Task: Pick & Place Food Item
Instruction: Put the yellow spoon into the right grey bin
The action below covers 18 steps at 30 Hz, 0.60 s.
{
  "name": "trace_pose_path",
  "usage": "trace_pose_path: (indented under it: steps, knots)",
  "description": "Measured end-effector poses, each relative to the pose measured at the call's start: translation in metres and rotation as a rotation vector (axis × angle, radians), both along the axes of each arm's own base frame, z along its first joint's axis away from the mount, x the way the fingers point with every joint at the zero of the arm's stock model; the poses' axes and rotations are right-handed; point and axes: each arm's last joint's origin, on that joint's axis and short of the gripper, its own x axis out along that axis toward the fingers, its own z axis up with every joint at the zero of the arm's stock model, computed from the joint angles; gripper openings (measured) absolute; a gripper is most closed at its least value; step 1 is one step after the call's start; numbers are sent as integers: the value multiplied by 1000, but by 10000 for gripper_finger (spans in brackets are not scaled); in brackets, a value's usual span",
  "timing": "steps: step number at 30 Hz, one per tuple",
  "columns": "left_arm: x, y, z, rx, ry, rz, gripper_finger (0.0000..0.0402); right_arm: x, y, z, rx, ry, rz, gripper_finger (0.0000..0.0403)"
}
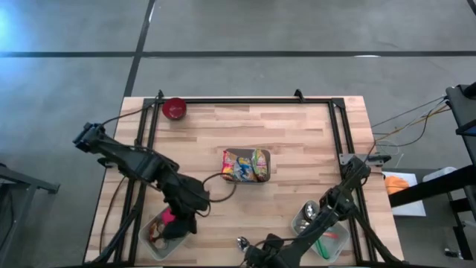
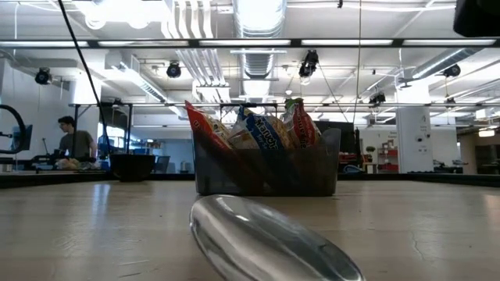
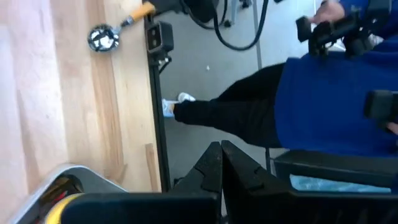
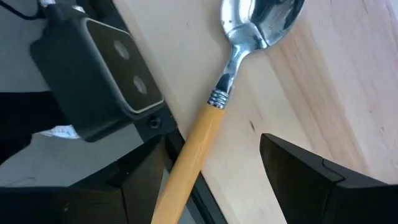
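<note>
Several bright snack packets (image 1: 245,164) stand upright in a dark bin (image 1: 265,179) at the table's middle; the low view shows them too (image 2: 262,133). My left gripper (image 3: 221,158) is shut with nothing between its fingers. It hovers over a clear container (image 1: 151,242) at the near left, which holds pink and yellow items. My right gripper (image 4: 214,168) is open at the near edge, pointing down. Its fingers stand on either side of the yellow handle (image 4: 193,149) of a spoon (image 1: 243,243) lying flat on the wood.
A red bowl (image 1: 175,109) sits at the far left corner. A clear container with cutlery (image 1: 325,227) is at the near right. A black camera box (image 4: 93,68) is mounted beside the spoon. A person in blue (image 3: 336,87) stands past the near edge.
</note>
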Motion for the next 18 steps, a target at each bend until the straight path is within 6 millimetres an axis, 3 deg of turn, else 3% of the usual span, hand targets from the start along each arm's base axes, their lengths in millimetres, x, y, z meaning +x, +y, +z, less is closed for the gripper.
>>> trace_pose_path:
  steps: [8, 18]
  knots:
    - [-13, 7, 16, -8, -58, 25, 0, 4, -2, -13, 29, 4, 8, 258]
    - [-18, 10, 22, -9, -81, 35, 0, 4, -8, -26, 31, 25, -7, 247]
